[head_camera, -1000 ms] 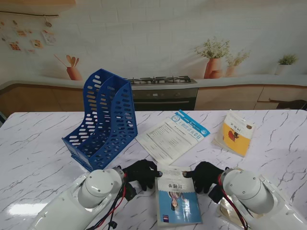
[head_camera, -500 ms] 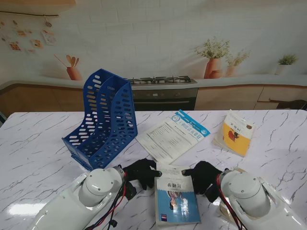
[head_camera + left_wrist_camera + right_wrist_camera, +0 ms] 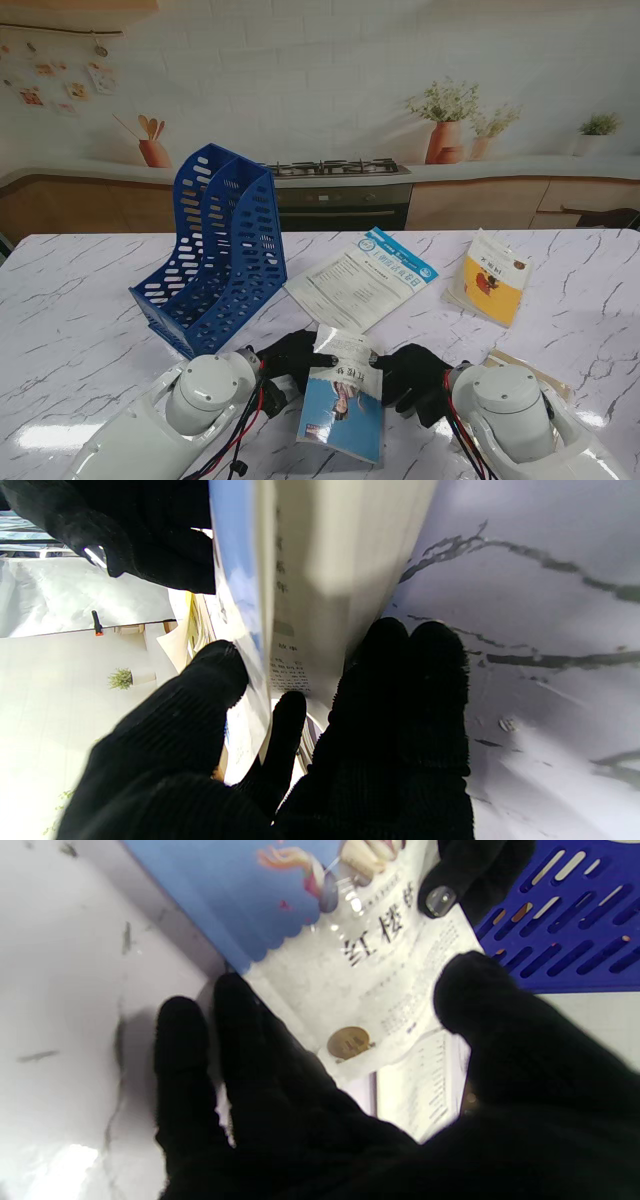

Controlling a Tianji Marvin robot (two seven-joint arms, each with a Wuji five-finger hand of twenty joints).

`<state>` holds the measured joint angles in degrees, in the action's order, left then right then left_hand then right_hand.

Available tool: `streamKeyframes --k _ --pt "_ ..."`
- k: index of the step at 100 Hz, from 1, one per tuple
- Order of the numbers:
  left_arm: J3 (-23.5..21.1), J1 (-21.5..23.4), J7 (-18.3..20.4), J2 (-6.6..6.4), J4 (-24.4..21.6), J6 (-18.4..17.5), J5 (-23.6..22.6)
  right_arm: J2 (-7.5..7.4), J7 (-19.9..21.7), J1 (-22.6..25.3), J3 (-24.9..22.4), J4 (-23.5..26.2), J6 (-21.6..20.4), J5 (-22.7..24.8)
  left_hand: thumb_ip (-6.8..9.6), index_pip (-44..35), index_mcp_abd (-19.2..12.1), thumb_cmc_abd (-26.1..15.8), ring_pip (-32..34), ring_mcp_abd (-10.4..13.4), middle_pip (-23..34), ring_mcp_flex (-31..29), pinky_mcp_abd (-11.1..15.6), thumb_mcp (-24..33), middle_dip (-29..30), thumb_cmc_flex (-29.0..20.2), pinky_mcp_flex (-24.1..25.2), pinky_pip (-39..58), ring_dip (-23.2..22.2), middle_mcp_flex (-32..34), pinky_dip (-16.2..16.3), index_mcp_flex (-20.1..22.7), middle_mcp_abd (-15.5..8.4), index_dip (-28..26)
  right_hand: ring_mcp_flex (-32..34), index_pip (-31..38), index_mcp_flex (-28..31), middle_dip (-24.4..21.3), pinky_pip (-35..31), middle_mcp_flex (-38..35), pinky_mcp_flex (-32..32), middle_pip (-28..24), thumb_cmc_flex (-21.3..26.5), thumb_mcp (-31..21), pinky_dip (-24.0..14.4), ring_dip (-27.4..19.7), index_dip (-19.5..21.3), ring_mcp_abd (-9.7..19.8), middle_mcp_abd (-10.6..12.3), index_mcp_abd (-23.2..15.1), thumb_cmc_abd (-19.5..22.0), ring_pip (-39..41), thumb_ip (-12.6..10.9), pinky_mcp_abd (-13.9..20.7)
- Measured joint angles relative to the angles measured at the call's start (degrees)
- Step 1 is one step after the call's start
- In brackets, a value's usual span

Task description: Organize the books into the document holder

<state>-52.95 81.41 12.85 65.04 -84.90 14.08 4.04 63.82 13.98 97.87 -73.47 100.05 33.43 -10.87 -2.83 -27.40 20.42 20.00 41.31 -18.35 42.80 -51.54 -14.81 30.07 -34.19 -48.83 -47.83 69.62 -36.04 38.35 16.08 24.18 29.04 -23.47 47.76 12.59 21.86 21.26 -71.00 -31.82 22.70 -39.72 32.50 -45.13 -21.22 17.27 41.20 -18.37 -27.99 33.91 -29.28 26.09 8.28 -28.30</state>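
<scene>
A: Position of the blue-and-white book?

B: Nearer to me than the blue document holder and a little to its right, between the two gloved hands. Its cover is tilted, the left edge raised, and it faces toward the right hand.

A: Left hand's fingers?

B: Grasping the book. On the left wrist camera the thumb presses the blue cover side and the other fingers lie against the back, the book standing edge-on between them above the marble table.

A: Right hand?

B: Part open, touching the book. On the right wrist camera the thumb sits over the white part of the cover and the fingers reach under the edge of the book. The left hand's fingertip shows at the opposite edge, with the holder's slotted blue wall behind it.

A: Holder itself?

B: Upright on the marble table, both compartments showing no books inside.

A: Other items, relative to the holder?

B: A white booklet with a blue band lies flat just to its right. A yellow-and-white book lies farther right, well apart from the holder. A tan flat thing peeks out beside the right arm; cannot tell what it is.
</scene>
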Motion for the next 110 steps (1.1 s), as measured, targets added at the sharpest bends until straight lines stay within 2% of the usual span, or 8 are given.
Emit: streamKeyframes --k 16,25,45,58,87,105,108,110 --pt "-0.88 0.97 -1.75 0.54 -0.07 -0.28 1.35 0.09 -0.3 -0.01 0.39 0.0 -0.37 0.29 -1.64 -2.78 -0.66 4.36 4.77 0.76 -0.55 0.69 1.25 2.65 -5.73 -1.44 -0.39 4.45 -7.21 -0.03 1.6 -0.99 -1.89 -1.69 -0.09 -0.03 0.0 0.0 -0.88 0.63 0.19 -0.58 1.62 -0.57 -0.69 0.0 0.03 0.64 0.61 -0.56 0.0 0.27 0.0 -0.01" --pt "-1.43 2.15 -6.0 1.37 -0.09 -0.63 1.92 0.2 -0.81 -0.06 0.77 0.04 -0.57 0.39 -4.53 -15.63 -1.99 8.67 7.43 1.45 -6.72 -1.01 2.08 -0.02 -17.59 -4.69 -3.24 6.71 -8.87 4.49 1.33 -1.62 -5.17 -10.3 -0.1 -0.03 0.0 0.0 -1.18 1.15 0.27 -0.97 1.8 -1.19 -0.76 0.0 0.19 0.69 0.84 -0.92 0.0 0.57 0.0 -0.23" --pt "-2.45 3.33 -6.05 1.76 -0.27 -1.48 1.97 1.83 -7.54 0.65 0.94 0.34 -0.45 -2.64 -5.56 -37.88 -8.43 9.41 6.93 2.08 -12.66 -2.85 2.35 -0.09 -19.12 -4.76 -4.58 7.45 -8.11 8.44 -0.01 -1.54 -6.45 -18.6 -0.1 0.41 0.28 -0.12 -1.45 2.31 1.8 -0.93 2.76 -3.46 -1.44 1.04 2.36 -2.42 3.04 -5.78 -0.05 2.7 0.0 -6.32" --pt "-2.68 3.63 -6.55 1.79 -0.35 -1.49 2.24 3.26 -10.48 1.31 0.54 0.74 0.01 -3.3 -5.57 -40.26 -9.6 10.64 6.26 2.22 -13.89 -3.64 2.38 0.44 -19.12 -4.76 -5.58 7.96 -8.11 9.82 -1.35 -0.44 -6.58 -19.41 -0.1 1.18 0.23 1.81 -1.92 2.96 1.82 -1.89 2.77 -3.58 -2.26 1.12 4.31 -2.64 4.98 -8.47 -0.08 2.78 0.0 -7.27" --pt "-3.92 5.07 -6.09 1.61 -1.56 -1.24 1.32 4.43 -12.89 2.55 -0.98 1.89 3.55 -8.96 -5.59 -41.75 -11.24 12.85 4.5 2.22 -17.15 -5.02 2.38 3.1 -17.39 -4.76 -6.76 8.7 -8.11 12.06 -2.87 0.63 -6.62 -22.11 -0.56 4.56 0.18 6.81 -2.55 3.73 6.31 -5.99 2.79 -5.43 -4.65 1.17 8.01 -2.64 6.58 -11.54 -1.95 2.7 0.0 0.91" --pt "-3.95 5.45 -7.08 1.64 -1.58 -2.08 1.53 6.06 -18.63 3.27 -1.63 2.21 4.28 -13.25 -5.6 -41.75 -12.28 13.03 4.43 2.22 -17.42 -5.04 2.38 3.43 -17.16 -4.76 -6.79 8.72 -8.53 12.07 -2.91 0.85 -7.02 -24.26 2.6 6.61 2.41 8.17 -5.2 2.47 9.93 -8.83 2.84 -7.98 -5.16 4.54 8.65 -2.64 10.38 -14.71 -4.03 7.99 0.0 1.55" --pt "-3.95 5.55 -7.34 1.66 -1.56 -2.31 1.55 6.46 -19.8 3.41 -1.88 2.23 4.53 -15.07 -5.6 -41.74 -12.43 13.06 4.42 3.12 -17.68 -5.17 2.38 3.96 -17.15 -6.17 -6.79 8.73 -8.87 12.07 -2.91 1.02 -7.05 -24.26 4.56 6.63 2.39 8.27 -5.64 2.71 10.29 -8.86 2.85 -8.49 -5.42 3.85 8.65 6.01 10.62 -14.92 -4.4 9.89 0.0 1.5" --pt "-3.93 5.63 -7.5 1.7 -1.55 -2.46 1.58 6.73 -20.26 3.48 -2.0 2.25 4.69 -16.22 -5.55 -41.74 -12.47 12.83 4.77 4.18 -18.12 -5.82 2.86 6.42 -16.92 -8.41 -6.79 8.73 -9.19 12.07 -2.91 1.88 -8.54 -24.37 5.37 6.67 2.39 8.41 -6.05 2.03 10.55 -8.9 2.85 -8.92 -5.54 4.33 8.65 7.57 10.76 -14.94 -4.47 10.81 0.0 1.5"
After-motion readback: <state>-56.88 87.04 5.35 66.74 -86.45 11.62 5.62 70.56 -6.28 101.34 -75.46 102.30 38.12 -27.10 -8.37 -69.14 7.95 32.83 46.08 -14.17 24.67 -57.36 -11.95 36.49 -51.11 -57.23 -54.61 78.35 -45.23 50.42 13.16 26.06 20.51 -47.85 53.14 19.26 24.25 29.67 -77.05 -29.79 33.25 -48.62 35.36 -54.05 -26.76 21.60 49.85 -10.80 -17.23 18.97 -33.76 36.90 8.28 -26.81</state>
